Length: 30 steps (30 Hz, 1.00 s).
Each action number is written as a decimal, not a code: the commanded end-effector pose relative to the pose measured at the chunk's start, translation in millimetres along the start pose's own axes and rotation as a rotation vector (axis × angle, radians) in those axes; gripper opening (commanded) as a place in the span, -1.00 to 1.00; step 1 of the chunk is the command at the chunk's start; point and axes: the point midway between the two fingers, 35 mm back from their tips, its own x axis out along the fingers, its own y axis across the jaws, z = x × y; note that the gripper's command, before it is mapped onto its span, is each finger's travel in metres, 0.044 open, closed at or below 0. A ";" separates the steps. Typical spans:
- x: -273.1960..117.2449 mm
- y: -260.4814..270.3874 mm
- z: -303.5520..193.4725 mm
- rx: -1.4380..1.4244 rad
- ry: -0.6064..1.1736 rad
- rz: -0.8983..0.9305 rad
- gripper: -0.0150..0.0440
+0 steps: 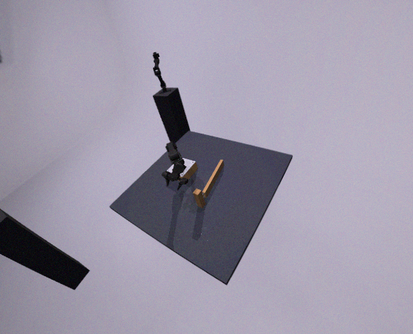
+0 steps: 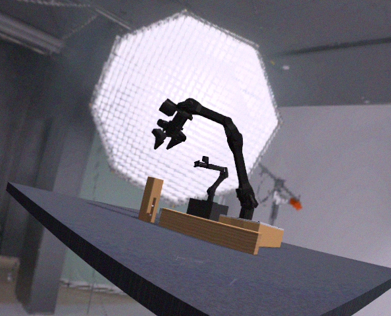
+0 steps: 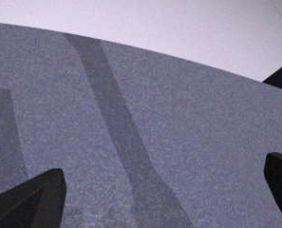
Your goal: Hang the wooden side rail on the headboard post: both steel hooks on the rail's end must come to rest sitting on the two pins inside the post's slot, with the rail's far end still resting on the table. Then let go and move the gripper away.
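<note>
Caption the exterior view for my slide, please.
Open jaws hang above the table, clear of the post and rail.

Open air between the spread black jaws (image 1: 174, 185) (image 2: 161, 149) and the dark blue-grey worktop (image 1: 249, 179) (image 2: 137, 251) (image 3: 202, 123). Obstacles: upright slotted wooden post (image 1: 199, 198) (image 2: 150, 199); long wooden rail (image 1: 213, 178) (image 2: 209, 229) near its foot; white-topped wooden box (image 1: 190, 172) (image 2: 271, 234) beside the rail.

The claw (image 2: 160, 149) hangs open above the post (image 2: 149, 200); 2 pins, probably, show in its slot (image 2: 152, 207).
</note>
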 end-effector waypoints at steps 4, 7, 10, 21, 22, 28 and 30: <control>0.7 8.3 -7.8 -0.186 -0.005 0.035 1.00; 1.6 18.0 -18.1 -0.412 -0.020 0.076 1.00; 2.6 27.0 -29.4 -0.638 -0.044 0.114 1.00; 6.4 55.0 -78.1 -1.465 -0.211 0.220 1.00; 6.8 57.1 -83.1 -1.540 -0.233 0.225 1.00; 9.3 67.8 -114.5 -1.985 -0.384 0.236 1.00; 10.2 70.7 -125.6 -2.132 -0.443 0.229 1.00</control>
